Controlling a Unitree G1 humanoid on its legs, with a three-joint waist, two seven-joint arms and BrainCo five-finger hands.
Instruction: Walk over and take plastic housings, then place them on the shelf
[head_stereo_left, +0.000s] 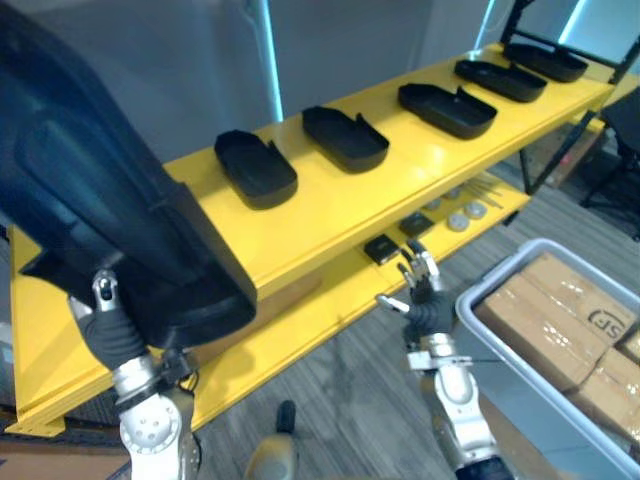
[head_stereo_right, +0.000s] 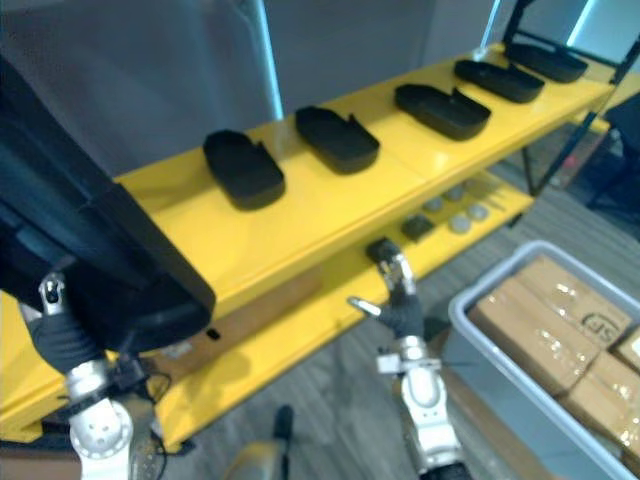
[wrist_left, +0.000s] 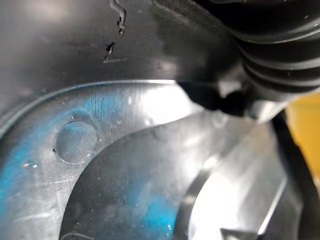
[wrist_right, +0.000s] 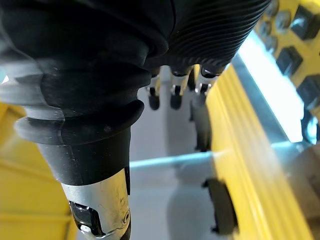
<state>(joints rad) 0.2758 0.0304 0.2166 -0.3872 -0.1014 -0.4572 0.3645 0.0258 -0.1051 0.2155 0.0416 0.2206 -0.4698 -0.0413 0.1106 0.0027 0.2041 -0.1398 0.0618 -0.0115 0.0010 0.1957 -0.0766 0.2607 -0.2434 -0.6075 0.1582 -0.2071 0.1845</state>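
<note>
A large black plastic housing hangs close in front of me at the left, over the left end of the yellow shelf. My left hand grips its lower edge from beneath, with the thumb laid on its outer face. Its inner face shows close up in the left wrist view. Several more black housings lie in a row along the shelf's top board. My right hand is held up before the lower board, holding nothing, with its fingers straight.
The lower shelf board carries small black blocks and round grey discs. A grey bin holding cardboard boxes stands on the floor at the right. A black frame stands past the shelf's right end.
</note>
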